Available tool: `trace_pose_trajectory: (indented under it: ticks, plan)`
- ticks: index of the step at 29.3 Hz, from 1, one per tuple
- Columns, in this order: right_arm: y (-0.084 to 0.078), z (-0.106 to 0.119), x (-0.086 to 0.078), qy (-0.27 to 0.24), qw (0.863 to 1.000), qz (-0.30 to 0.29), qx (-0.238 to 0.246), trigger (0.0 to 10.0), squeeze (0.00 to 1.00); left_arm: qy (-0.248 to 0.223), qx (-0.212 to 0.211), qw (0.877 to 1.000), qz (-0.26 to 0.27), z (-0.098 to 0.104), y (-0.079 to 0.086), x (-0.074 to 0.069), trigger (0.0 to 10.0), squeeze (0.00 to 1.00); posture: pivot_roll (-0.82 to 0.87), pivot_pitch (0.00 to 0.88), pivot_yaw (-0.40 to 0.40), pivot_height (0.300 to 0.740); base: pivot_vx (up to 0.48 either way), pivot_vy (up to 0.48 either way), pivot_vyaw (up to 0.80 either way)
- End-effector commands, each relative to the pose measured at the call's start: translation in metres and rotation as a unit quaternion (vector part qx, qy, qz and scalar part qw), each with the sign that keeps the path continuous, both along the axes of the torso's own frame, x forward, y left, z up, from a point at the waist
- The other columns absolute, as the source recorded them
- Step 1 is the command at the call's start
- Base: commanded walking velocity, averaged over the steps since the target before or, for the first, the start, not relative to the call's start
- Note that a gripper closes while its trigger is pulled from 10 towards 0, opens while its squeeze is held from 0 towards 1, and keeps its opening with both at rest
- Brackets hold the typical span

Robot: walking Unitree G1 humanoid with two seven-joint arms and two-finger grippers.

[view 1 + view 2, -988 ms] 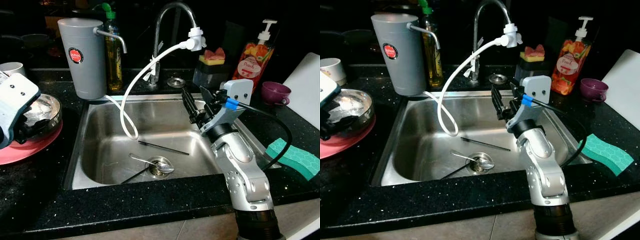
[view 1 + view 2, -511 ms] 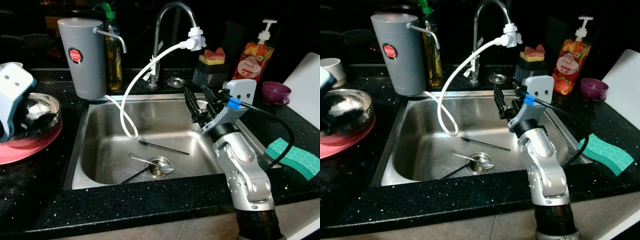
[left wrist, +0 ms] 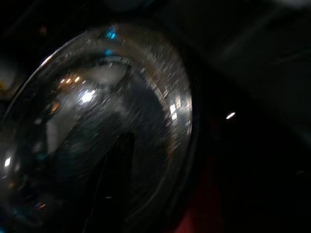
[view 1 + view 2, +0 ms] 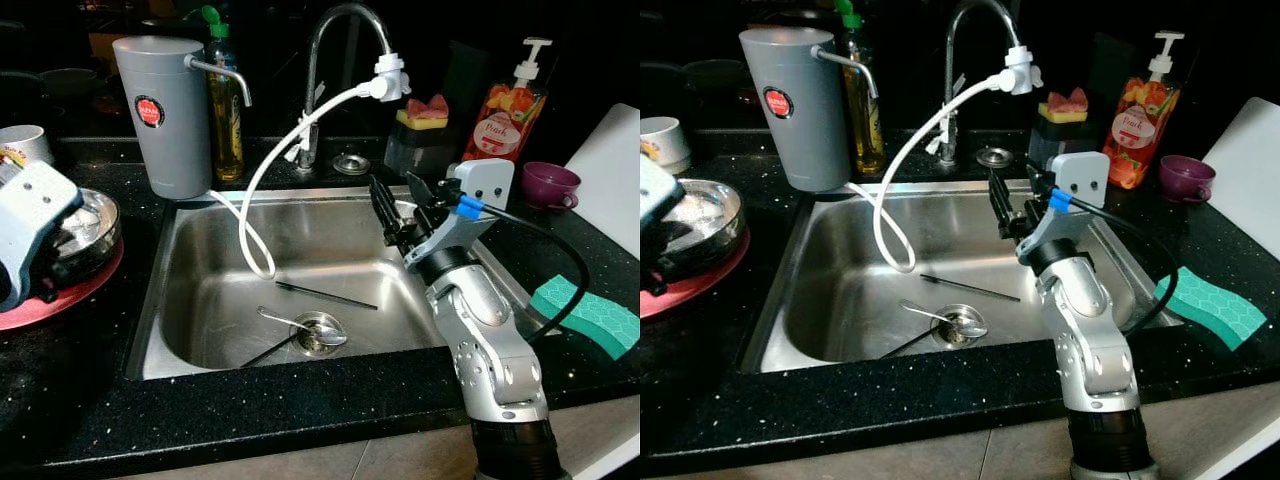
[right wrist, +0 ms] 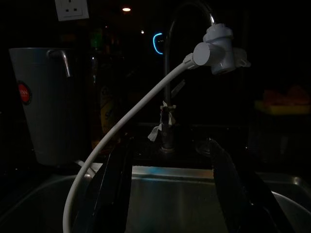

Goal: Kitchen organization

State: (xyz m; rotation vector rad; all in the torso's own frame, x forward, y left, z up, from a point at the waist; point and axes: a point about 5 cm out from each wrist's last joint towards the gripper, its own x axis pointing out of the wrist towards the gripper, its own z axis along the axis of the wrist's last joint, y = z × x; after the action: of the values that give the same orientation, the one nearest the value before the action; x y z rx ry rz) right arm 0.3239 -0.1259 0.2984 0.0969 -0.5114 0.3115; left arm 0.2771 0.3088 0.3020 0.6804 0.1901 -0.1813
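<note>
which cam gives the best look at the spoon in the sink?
Left eye view: the spoon lies by the drain, unobstructed and lit. The right eye view shows it equally whole from a slightly shifted angle. The right wrist view looks over the sink toward the faucet; the left wrist view faces a metal bowl.

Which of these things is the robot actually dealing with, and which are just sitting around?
In use: left gripper at the steel bowl on the red plate; right gripper, fingers open, above the sink.

Lying about: spoon, soap bottle, green sponge, purple cup.
</note>
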Motion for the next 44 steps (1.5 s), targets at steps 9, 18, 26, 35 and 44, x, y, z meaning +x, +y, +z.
trace_pose_trajectory:
  ticks: [9, 18, 26, 35, 44]
  plan:
    - [-0.002, -0.001, -0.002, -0.003, 1.000, -0.005, 0.002, 10.0, 0.00, -0.022, 0.062, 0.998, 0.016, -0.001, 0.001, 0.007, 0.0, 0.00, 0.10, 0.133, -0.054, 0.740, 0.000, 0.000, 0.00]
    - [-0.002, -0.001, -0.002, -0.002, 1.000, -0.005, 0.003, 10.0, 0.00, -0.083, 0.101, 0.991, -0.006, 0.010, -0.010, 0.013, 0.0, 0.00, 0.10, 0.132, -0.056, 0.740, 0.000, 0.000, 0.00]
    - [-0.001, -0.001, -0.002, 0.000, 1.000, 0.002, 0.003, 10.0, 0.00, -0.157, 0.055, 0.980, -0.109, 0.027, -0.047, 0.016, 10.0, 0.00, 0.08, 0.130, -0.052, 0.740, 0.000, 0.000, 0.00]
    - [0.000, -0.006, -0.002, 0.012, 1.000, -0.004, -0.014, 10.0, 0.00, -0.127, -0.070, 0.948, -0.284, 0.010, -0.121, 0.033, 10.0, 0.00, 0.07, 0.133, -0.048, 0.740, 0.000, 0.000, 0.00]
    - [-0.004, -0.002, -0.005, 0.003, 1.000, -0.013, -0.006, 10.0, 0.00, -0.030, -0.130, 0.944, -0.300, -0.018, -0.157, 0.089, 10.0, 0.00, 0.05, 0.142, -0.040, 0.740, 0.000, 0.000, 0.00]
